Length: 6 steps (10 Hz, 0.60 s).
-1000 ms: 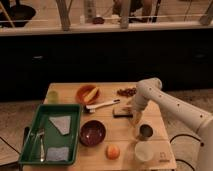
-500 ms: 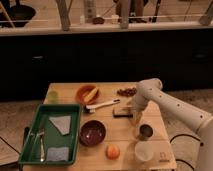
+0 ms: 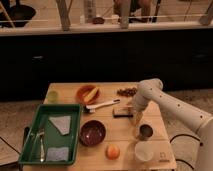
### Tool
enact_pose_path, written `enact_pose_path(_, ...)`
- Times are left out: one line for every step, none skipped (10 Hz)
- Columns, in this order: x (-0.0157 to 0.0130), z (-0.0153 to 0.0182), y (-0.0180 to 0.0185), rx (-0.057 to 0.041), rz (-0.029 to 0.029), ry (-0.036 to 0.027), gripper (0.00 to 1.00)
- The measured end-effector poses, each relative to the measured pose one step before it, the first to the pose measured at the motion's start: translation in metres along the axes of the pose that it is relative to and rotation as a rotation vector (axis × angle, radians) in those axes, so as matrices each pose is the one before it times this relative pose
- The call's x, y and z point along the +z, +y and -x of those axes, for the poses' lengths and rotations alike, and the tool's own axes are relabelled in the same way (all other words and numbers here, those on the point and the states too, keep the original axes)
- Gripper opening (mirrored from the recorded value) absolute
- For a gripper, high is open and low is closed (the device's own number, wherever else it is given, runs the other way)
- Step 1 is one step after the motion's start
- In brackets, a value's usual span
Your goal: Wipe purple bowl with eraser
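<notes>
While the arm reaches down over the wooden table [image 3: 118,131], the gripper [image 3: 136,119] hangs low just beside the eraser [image 3: 122,112], with the metal cup [image 3: 145,131] near it. Whether the claw is wide or narrow, I cannot tell. The purple bowl [image 3: 92,132] stands apart from both, next to the green tray [image 3: 35,117], with the white-handled brush [image 3: 102,105] behind it.

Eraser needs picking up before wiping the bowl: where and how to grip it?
Probably grip the small flat dark rectangular eraser across its short width, from above: it lies flat on the wooden table. The gripper hangs close beside it.
</notes>
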Motion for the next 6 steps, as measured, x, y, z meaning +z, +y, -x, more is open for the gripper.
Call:
enact_pose_path(0.00044, -0.00051, 0.00004, 0.00064, 0.00091, -0.00157, 0.8)
enact_pose_path(0.00041, -0.00079, -0.00052, -0.00076, -0.00054, -0.00174, 0.8)
enact_pose_path(-0.00013, 0.00222, -0.00271, -0.00732, -0.00042, -0.00129, 0.8)
enact_pose_path(0.00163, 0.00381, -0.00233, -0.00826, 0.00242, -0.00193, 0.8)
enact_pose_path(0.00218, 0.00654, -0.004, -0.01438, 0.00559, -0.00221, 0.8)
enact_pose_path(0.00101, 0.00116, -0.00169, -0.00688, 0.00494, 0.00051, 0.8)
